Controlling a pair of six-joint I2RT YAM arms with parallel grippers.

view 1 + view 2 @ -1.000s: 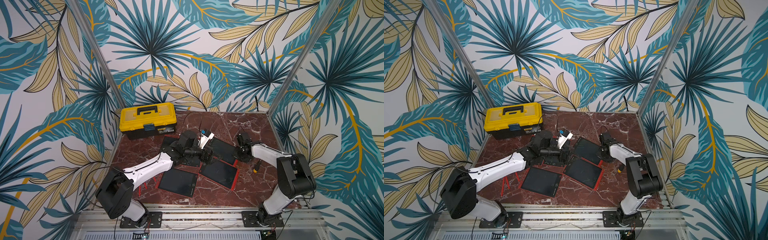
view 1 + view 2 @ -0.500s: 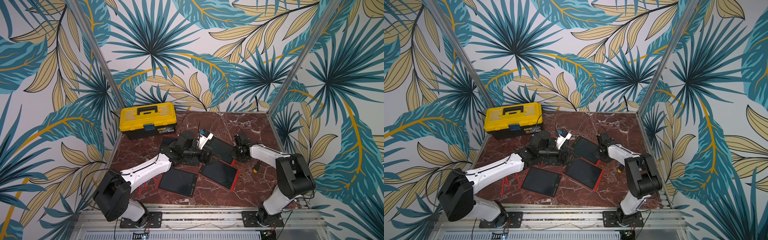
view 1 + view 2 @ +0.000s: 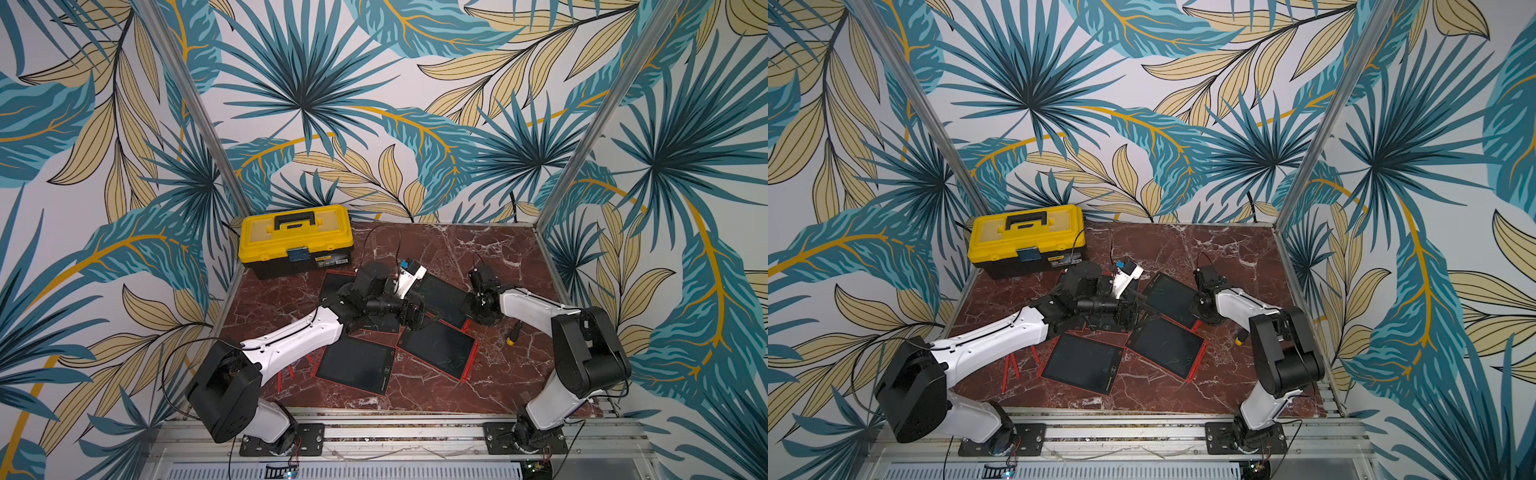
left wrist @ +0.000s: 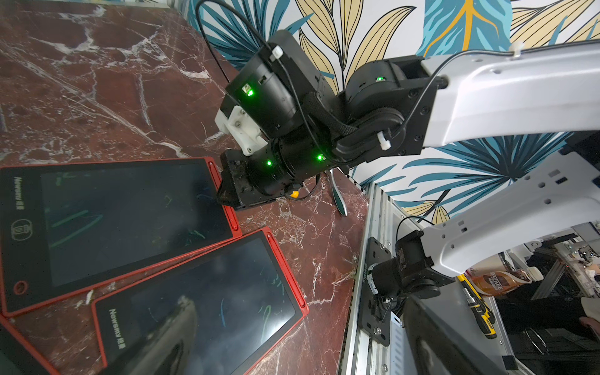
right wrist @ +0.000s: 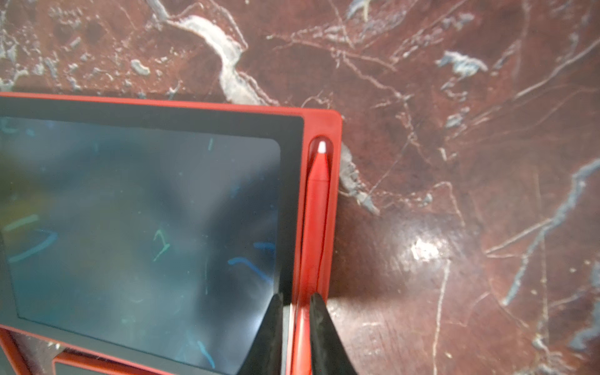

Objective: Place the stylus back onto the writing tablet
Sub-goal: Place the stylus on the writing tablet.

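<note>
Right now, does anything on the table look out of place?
Yes. Loose red styluses lie on the table beside the nearest tablet, outside any slot; a yellow-ended screwdriver lies by the right arm.

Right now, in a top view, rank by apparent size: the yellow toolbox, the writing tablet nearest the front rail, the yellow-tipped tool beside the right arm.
1. yellow toolbox
2. front writing tablet
3. yellow-tipped tool, far smaller
The toolbox sits farther back yet looks largest.
</note>
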